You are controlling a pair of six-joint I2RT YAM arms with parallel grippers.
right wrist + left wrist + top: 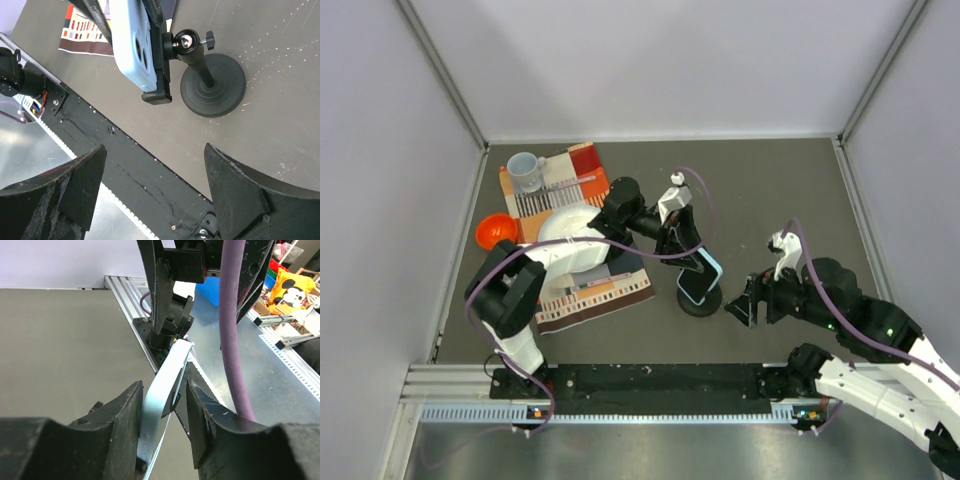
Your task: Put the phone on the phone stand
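- On the dark table (780, 190), the slim black-screened smartphone (131, 45) in its light blue case sits in the clip (159, 75) of the black disc-based stand (212, 86);
- your left pincer (163, 387) flanks its faces, though you cannot tell whether it pinches; your right pincer (154, 149) hangs spread, empty;
- expect it stiff, light, slippery; grip the long edges.

Dark grey table (770, 190), metal rail (445, 385) along its near edge. On the left half lies a flat patterned cloth (595, 295), with an orange bowl (495, 232) at the cloth's left edge, close to the table's left side. Near the centre the phone stand (701, 304) stands on its round base, right of the cloth and not touching it.
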